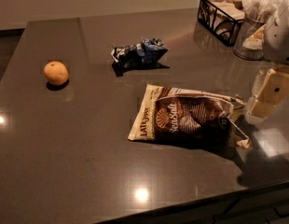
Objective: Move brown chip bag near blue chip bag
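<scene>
Gripper [259, 104]: right tabletop [79, 171] edge, at brown chip bag [186, 120] end; grip state I cannot tell. Blue chip bag [139, 53]: toward far edge. I'd drag low, stop just beside it.

Dark glossy countertop [88, 171] - one orange [56, 73] on its left side, alone. Far right corner - black wire basket [221, 17], just beside it a clear cup [249, 41] holding white paper.

Reaches in from the right edge of view. Shows a rounded white arm housing [283, 29] high up and, below it, the cream gripper [266, 97], tilted down and leftward, well above the right side of the worktop [88, 148]. Runs partly out of view there.
</scene>
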